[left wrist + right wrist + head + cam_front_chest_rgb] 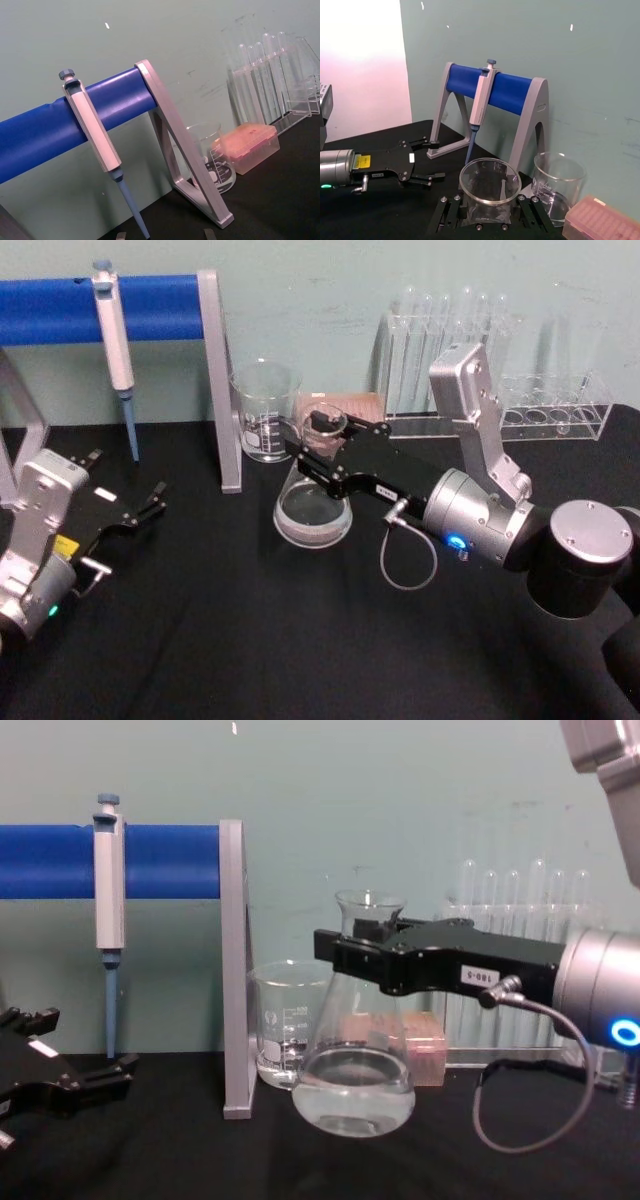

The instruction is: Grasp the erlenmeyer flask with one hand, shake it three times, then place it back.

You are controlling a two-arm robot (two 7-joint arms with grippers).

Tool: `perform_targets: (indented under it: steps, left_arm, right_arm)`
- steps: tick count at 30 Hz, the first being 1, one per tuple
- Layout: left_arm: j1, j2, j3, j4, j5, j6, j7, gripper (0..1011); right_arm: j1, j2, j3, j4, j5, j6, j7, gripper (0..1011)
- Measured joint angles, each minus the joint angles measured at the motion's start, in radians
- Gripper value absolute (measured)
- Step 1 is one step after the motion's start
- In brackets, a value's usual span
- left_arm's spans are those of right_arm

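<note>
Here our right gripper (362, 948) is clamped on the neck of the erlenmeyer flask (355, 1092), just under the flared rim. We judge it a sound hold, since the rim should stop the glass slipping in a shake. The flask is upright, in front of the beaker (284, 1032); its base is held clear of the table (180, 1160). Our left gripper (150, 502) sits parked at the left, fingers apart, well clear of the work.
</note>
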Motion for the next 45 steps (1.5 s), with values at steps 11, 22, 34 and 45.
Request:
perform_targets:
  steps: [11,22,34,45]
  left_arm:
    - [0.0,0.0,0.0,0.0,0.0,0.0,0.0,1001]
    - [0.0,0.0,0.0,0.0,0.0,0.0,0.0,1001]
    - [0.0,0.0,0.0,0.0,0.0,0.0,0.0,1001]
    - [0.0,0.0,0.0,0.0,0.0,0.0,0.0,1001]
  right_arm:
    - [0.008,-0.007,-0.013,0.067,-0.002,-0.044,0.014,450]
    - [0.016,-0.018,-0.019,0.124,-0.006,-0.073,0.029,450]
    - [0.024,-0.025,-0.029,0.17,-0.013,-0.093,0.049,450]
    - [0.027,-0.033,-0.035,0.199,-0.022,-0.099,0.053,450]
